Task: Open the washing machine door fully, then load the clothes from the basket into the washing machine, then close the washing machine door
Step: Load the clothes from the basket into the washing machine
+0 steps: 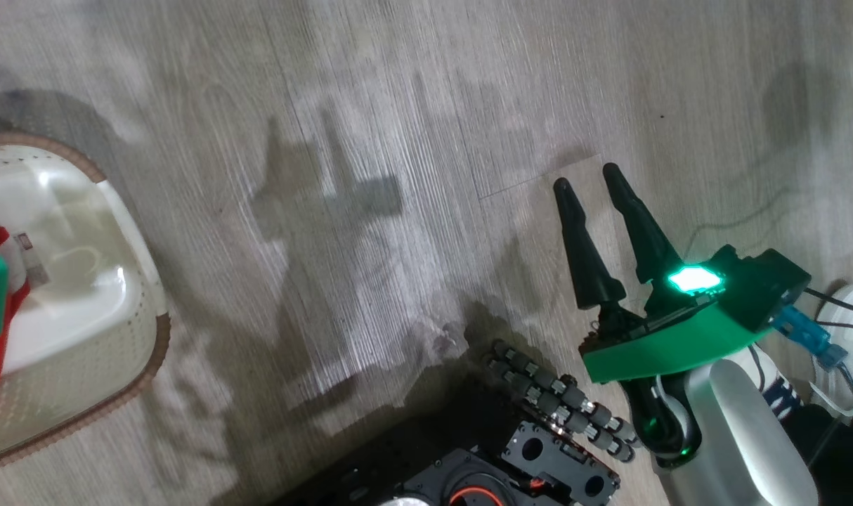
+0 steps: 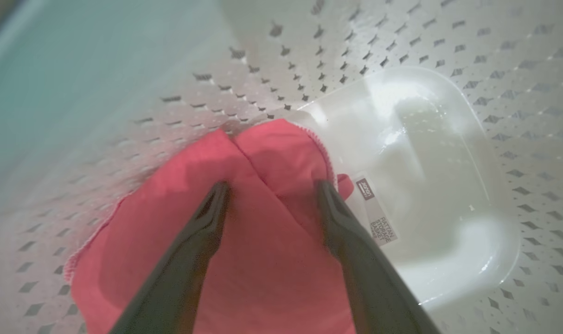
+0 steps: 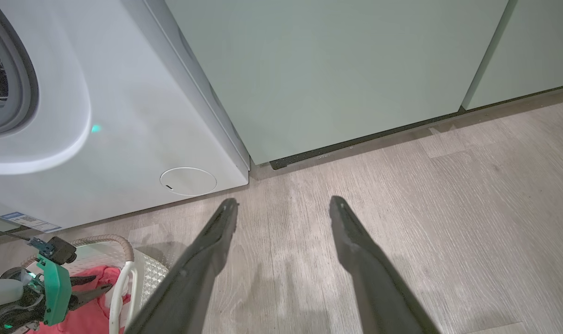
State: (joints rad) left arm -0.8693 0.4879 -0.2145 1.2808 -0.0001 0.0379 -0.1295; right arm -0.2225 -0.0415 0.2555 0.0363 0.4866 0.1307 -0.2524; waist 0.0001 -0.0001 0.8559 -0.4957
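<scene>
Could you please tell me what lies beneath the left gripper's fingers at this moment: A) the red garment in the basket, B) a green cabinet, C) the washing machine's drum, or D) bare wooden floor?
A: the left wrist view shows the open left gripper over the red garment inside the basket.

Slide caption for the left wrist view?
Left gripper, jaws open, over the red fabric garment in the cream perforated plastic basket.

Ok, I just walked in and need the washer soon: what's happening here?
The robot's left pincer is down in the basket, open, its fingers astride the red clothes, nothing gripped yet. The right pincer hangs open over the floor beside the washing machine, holding nothing.
</scene>
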